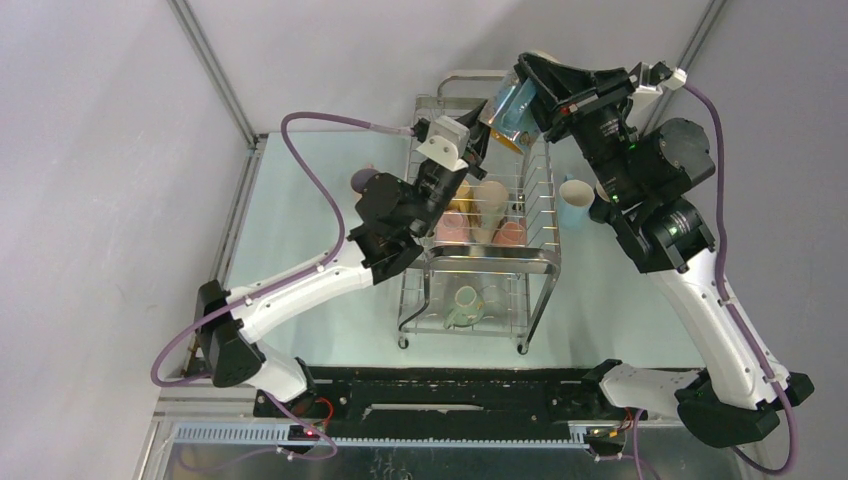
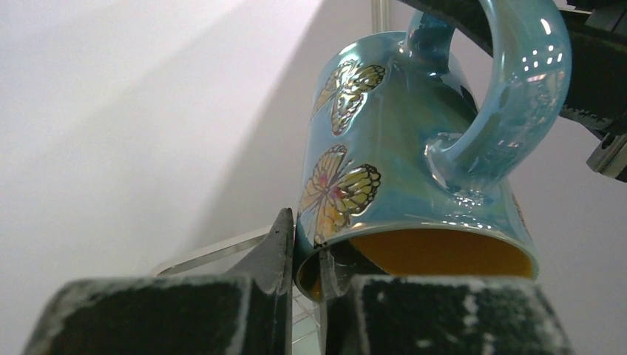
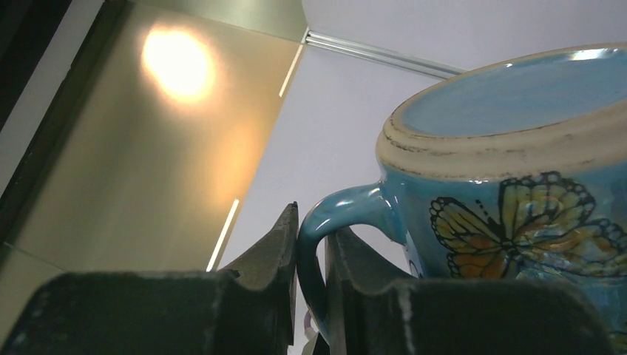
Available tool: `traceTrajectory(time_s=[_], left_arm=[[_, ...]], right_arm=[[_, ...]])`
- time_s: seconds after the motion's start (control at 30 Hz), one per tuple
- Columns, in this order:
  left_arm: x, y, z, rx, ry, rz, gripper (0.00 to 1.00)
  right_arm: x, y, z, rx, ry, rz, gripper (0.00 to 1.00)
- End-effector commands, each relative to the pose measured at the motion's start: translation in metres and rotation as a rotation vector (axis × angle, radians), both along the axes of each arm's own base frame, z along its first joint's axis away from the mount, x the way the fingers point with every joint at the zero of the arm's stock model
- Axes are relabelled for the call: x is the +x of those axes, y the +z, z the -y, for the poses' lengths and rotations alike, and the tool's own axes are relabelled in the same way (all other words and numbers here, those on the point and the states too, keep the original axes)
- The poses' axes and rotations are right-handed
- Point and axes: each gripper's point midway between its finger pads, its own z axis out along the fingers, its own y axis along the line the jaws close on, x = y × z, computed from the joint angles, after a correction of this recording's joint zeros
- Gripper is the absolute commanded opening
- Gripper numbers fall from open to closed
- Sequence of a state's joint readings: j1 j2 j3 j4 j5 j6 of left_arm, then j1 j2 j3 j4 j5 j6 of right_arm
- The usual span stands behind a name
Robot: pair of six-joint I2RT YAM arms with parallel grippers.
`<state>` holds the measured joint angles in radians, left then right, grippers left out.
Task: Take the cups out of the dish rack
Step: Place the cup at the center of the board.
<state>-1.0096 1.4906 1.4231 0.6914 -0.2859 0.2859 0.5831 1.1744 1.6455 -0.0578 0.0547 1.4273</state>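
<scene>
A light blue mug with butterflies and an orange inside hangs in the air over the far end of the dish rack, held by both arms. My left gripper is shut on its rim, one finger outside and one inside; the mug is mouth down there. My right gripper is shut on the mug's handle, with the mug body to the right. Yellow, cream and pink cups sit on the rack's upper tier, and a pale green cup on the lower tier.
A pale blue cup stands on the table right of the rack, close under my right arm. A purplish cup stands left of the rack beside my left arm. Grey walls with metal posts close in the back and sides.
</scene>
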Motion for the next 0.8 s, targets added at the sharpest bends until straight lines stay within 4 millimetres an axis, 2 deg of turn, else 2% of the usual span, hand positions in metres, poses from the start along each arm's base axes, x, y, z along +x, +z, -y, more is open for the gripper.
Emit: traceTrajectory(time_s=[0.0, 0.1, 0.27, 0.37, 0.5, 0.77], left_arm=[[-0.010, 0.063, -0.045, -0.213, 0.048, 0.043, 0.00], [-0.012, 0.068, -0.052, -0.254, 0.045, 0.027, 0.00], [-0.015, 0.078, -0.064, -0.318, 0.041, 0.012, 0.00], [-0.021, 0.087, -0.070, -0.353, 0.020, 0.024, 0.00], [-0.025, 0.097, -0.080, -0.412, -0.008, 0.024, 0.00], [-0.025, 0.113, -0.102, -0.500, -0.038, 0.011, 0.00]], right_arm=[[-0.036, 0.038, 0.014, 0.079, 0.033, 0.138, 0.06], [-0.034, 0.033, 0.013, 0.078, 0.035, 0.134, 0.20], [-0.032, 0.029, 0.010, 0.063, 0.037, 0.135, 0.56], [-0.032, 0.027, 0.009, 0.051, 0.037, 0.132, 0.70], [-0.032, 0.025, 0.010, 0.034, 0.027, 0.132, 0.76], [-0.034, 0.019, 0.012, 0.001, 0.010, 0.134, 0.79]])
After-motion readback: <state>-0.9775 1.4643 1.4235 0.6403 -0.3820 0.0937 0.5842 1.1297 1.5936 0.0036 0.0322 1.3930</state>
